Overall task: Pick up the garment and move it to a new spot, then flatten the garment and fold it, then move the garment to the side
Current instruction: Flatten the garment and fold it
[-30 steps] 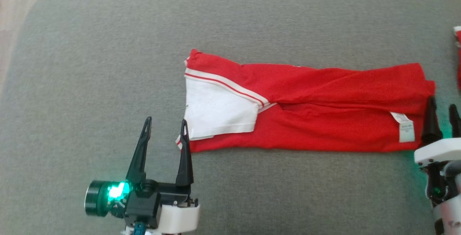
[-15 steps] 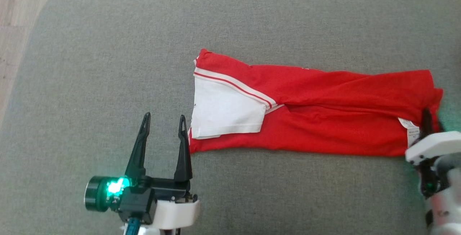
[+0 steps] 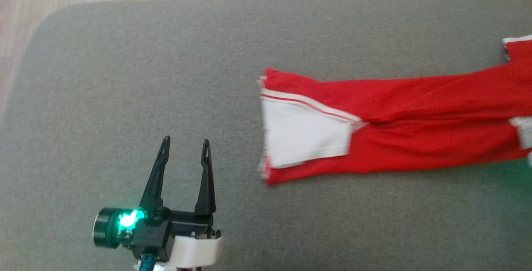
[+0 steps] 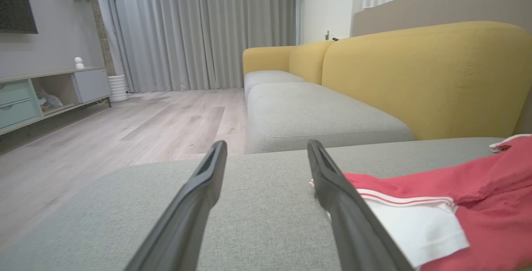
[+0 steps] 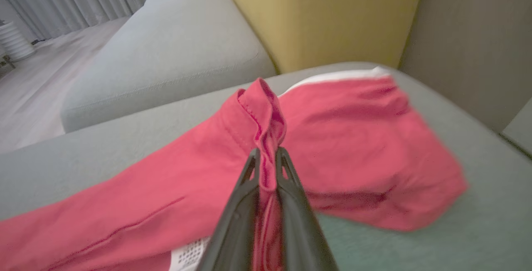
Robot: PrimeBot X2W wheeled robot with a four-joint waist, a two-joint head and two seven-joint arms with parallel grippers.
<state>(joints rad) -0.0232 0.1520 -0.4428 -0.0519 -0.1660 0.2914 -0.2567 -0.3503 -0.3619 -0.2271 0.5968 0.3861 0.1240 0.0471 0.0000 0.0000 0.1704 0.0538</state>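
Right now your right gripper (image 5: 268,153) is clamped on a fold of the shirt (image 3: 415,138), stretched left-to-right across the cushion's (image 3: 124,75) right half, white sleeve leftward; left gripper (image 3: 185,141) gapes, nearby.

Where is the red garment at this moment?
In the head view the red garment lies on the right half of the grey cushion, right of the open left gripper; the right gripper pinches its edge.

The right claw (image 5: 267,154) pinches a raised fold of the red garment (image 5: 345,138) above the grey cushion (image 5: 478,229).
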